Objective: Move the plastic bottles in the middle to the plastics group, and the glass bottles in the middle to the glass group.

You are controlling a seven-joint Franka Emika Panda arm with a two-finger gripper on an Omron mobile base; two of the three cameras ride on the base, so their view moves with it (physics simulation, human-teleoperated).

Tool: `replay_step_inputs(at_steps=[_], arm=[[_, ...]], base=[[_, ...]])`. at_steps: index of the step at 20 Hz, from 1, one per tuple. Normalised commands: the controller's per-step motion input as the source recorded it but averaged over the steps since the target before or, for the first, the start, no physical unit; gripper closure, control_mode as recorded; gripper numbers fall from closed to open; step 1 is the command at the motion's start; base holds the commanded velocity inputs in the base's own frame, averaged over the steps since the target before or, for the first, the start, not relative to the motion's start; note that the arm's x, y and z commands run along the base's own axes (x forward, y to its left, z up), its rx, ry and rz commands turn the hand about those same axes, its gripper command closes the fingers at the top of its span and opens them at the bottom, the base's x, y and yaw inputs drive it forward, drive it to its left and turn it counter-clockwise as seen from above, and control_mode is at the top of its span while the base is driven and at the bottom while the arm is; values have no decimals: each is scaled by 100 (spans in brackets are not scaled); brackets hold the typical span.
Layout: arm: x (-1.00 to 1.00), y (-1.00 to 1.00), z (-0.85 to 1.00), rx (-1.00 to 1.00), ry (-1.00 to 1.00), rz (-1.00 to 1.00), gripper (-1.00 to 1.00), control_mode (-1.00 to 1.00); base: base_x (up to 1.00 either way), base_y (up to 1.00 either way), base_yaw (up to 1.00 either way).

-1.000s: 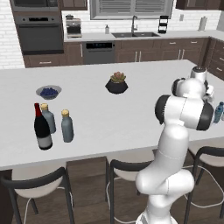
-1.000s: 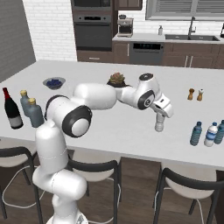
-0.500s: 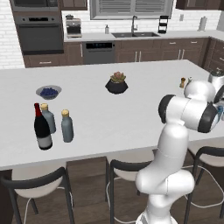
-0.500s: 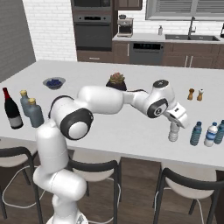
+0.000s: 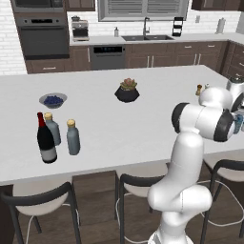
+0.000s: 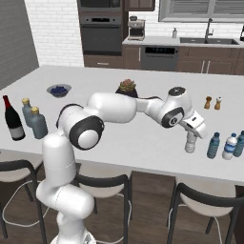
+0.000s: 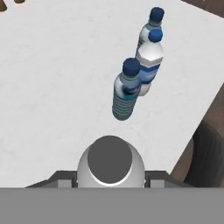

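Far left on the white counter: the glass group, namely a dark wine bottle with two grey yellow-capped bottles just beside it, standing as in the earlier pictures. Further right, a blue bowl and a potted plant, likewise unmoved. Right of centre: the gripper, shifted a little further right over the last second and now near the right end. Clamped between its dark fingers, one on each side: a pale upright bottle, grey cap uppermost from the hand camera. Probably plastic, though hard to confirm from this blurry render. Base on the counter or just above it, cannot tell which. Far right, just beside the carried bottle but not touching it: the plastics group, three small blue-capped bottles in a close cluster near the counter edge. Carry looks essentially finished; seemingly left for this bottle, only setting down and letting go, with care not to knock the nearest neighbour.
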Motion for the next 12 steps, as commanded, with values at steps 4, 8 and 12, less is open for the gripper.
replay_step_inputs(at_steps=[4,8,12], arm=[[27,-19,-9,0,0,0,100,-100],[7,-19,-5,0,0,0,100,-100],[0,-24,-12,0,0,0,100,-100]], base=[[0,0,0],[0,0,0],[0,0,0]])
